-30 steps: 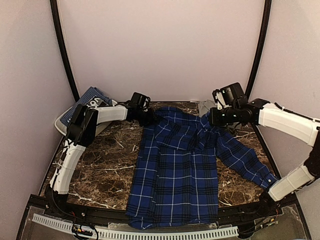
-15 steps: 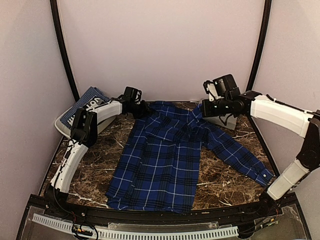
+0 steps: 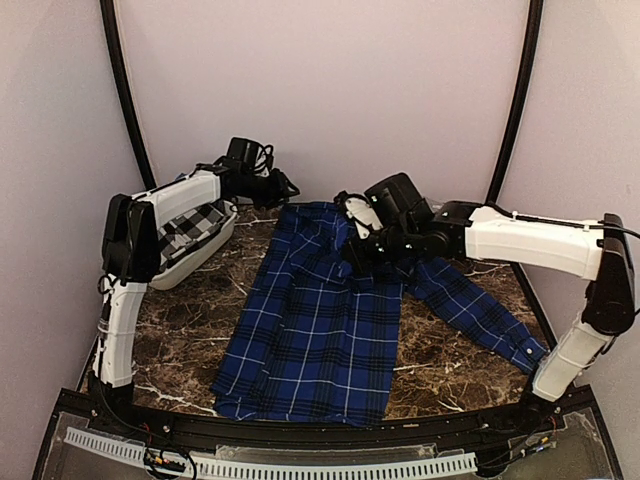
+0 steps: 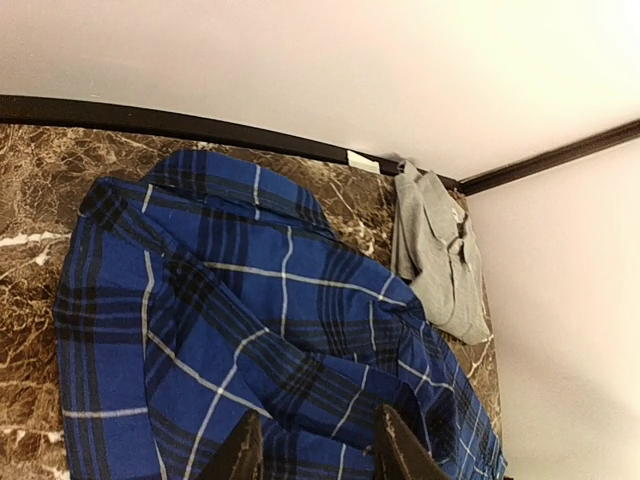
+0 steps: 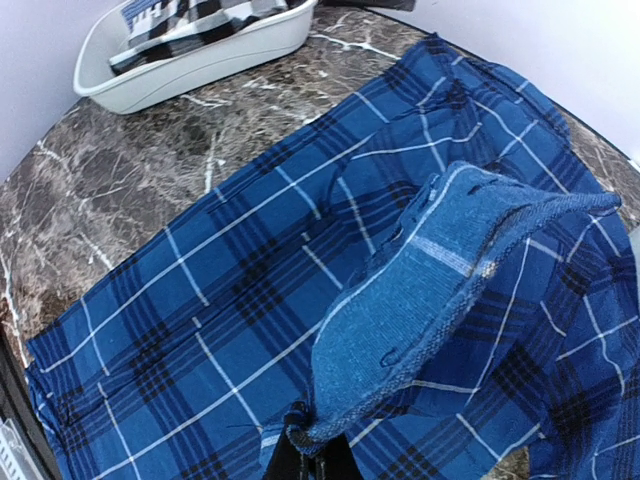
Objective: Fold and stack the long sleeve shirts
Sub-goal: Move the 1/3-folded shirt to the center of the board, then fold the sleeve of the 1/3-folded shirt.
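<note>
L tool (image 4: pixel 318 435) jaws apart, arm stretched far; R tool (image 5: pixel 310 458) pinched shut.

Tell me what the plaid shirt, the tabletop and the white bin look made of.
The plaid shirt is soft matte woven cloth, likely cotton: it creases and drapes, its turned-up underside paler. The tabletop looks like polished brown marble or a laminate copy, white-veined. The bin seems smooth white plastic, with a rounded moulded rim.

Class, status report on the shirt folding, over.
Left end effector open, empty. Right end effector shut on plaid shirt, fold raised. Grey shirt folded at far corner. Nothing blocking.
</note>
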`<control>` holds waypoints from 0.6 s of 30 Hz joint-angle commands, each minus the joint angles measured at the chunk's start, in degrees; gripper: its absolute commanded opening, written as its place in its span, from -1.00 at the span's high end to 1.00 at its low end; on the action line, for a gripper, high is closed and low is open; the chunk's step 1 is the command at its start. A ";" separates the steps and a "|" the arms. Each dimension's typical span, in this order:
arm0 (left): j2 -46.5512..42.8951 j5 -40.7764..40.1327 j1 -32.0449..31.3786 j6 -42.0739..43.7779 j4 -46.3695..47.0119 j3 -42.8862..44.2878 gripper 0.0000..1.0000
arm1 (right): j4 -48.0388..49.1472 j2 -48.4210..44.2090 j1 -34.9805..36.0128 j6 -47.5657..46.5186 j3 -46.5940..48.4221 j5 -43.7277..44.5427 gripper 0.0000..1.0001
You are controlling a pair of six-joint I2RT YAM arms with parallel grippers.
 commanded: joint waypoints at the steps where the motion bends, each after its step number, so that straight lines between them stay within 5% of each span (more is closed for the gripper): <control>1: -6.93 5.08 -0.46 1.67 2.38 -9.31 0.32 | 2.11 0.33 3.23 1.05 1.67 3.58 1.00; 10: -3.61 3.72 -6.17 -2.65 10.83 -16.11 0.52 | -0.32 -6.27 5.17 5.74 -0.11 13.45 1.00; 18: 7.94 0.20 -9.89 -5.65 14.56 -6.05 0.58 | -2.41 -12.42 5.99 5.74 -1.49 13.82 1.00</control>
